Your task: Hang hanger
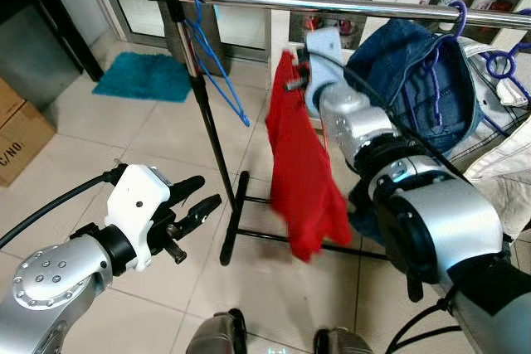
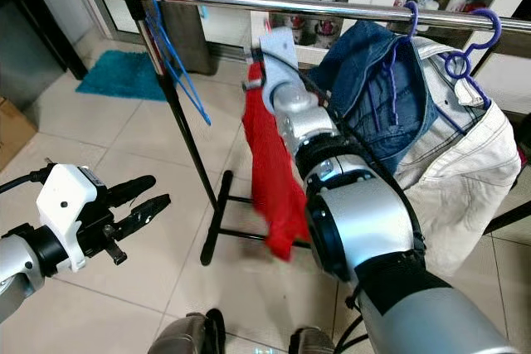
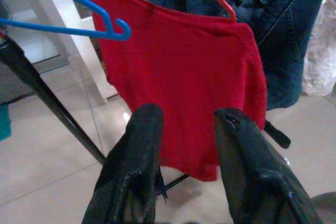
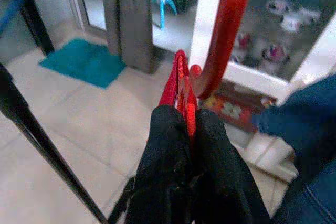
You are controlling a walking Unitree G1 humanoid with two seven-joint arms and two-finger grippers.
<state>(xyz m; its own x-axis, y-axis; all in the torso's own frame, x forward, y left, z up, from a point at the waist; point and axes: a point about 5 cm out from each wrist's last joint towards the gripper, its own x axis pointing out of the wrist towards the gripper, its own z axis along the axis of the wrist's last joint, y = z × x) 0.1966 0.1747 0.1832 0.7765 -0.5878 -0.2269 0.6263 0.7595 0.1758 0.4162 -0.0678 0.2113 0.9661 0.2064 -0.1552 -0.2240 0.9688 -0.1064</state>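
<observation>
Red hanger [image 4: 223, 30] with red shirt [image 1: 303, 172] held below the chrome rail [image 1: 348, 6].
Right gripper [image 4: 181, 129], frame centre, pinched the hanger; left gripper [image 1: 199, 196], lower left, stood spread.

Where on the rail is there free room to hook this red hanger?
Bare rail runs between the empty blue hanger near the left end and the denim jacket. To the right it is crowded with purple hooks and clothes. The right hand holds the red hanger below that gap.
</observation>
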